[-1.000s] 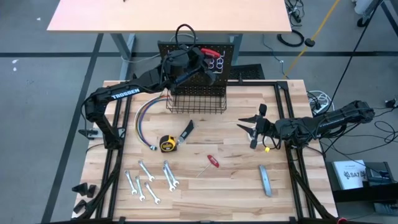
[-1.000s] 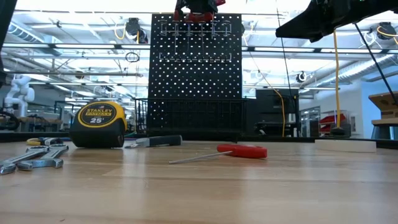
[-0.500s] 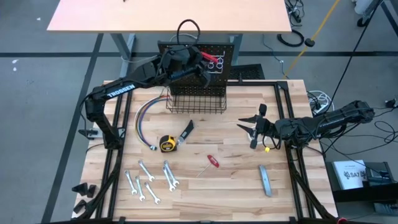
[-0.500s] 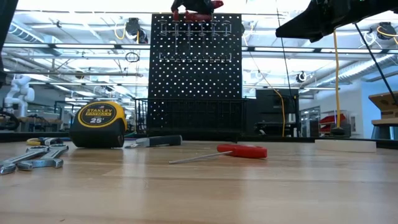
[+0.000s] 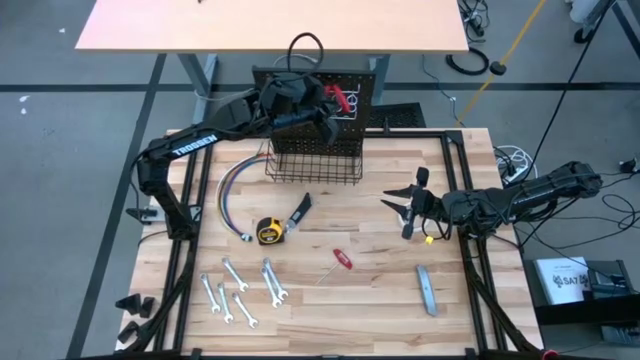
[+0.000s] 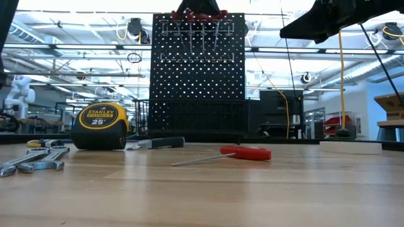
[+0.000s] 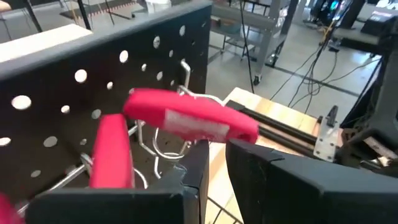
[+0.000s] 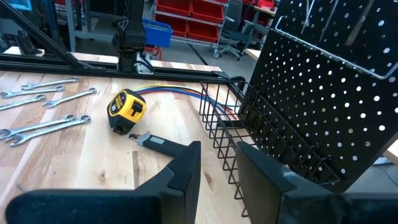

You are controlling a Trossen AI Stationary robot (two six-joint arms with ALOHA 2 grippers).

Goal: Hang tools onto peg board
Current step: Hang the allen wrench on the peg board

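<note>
Nearest the front edge of the pale butcher-block tabletop [image 5: 380,310], silver open-end wrenches [image 5: 240,290] lie fanned out flat, with a short grey bar [image 5: 427,290] of dull metal well apart on the right-arm side. Farther in lies a loose red-handled screwdriver [image 5: 342,261] with a thin shiny shaft, then a rounded yellow tape measure [image 5: 268,232] just beside a black-handled knife [image 5: 301,211]. The right tool [image 5: 408,211] hangs above the tabletop off to that side, its dark fingers narrowly parted and holding nothing. A bundle of coloured wires [image 5: 230,195] curves along the left side. At the far edge stands the peg board [image 6: 199,69], an upright black perforated metal panel with a square-meshed black wire basket [image 5: 314,164] at its base and shiny wire ring holders [image 6: 201,29] along its top row. The left tool [image 5: 322,100] is up at those rings, its fingers closed to a narrow gap below a glossy red handle [image 7: 186,116]; whether they grip it cannot be told. Against a second ago, the thin shafts of the red-handled tools now hang down through the rings, and the left tool has shifted slightly along the board's top.
</note>
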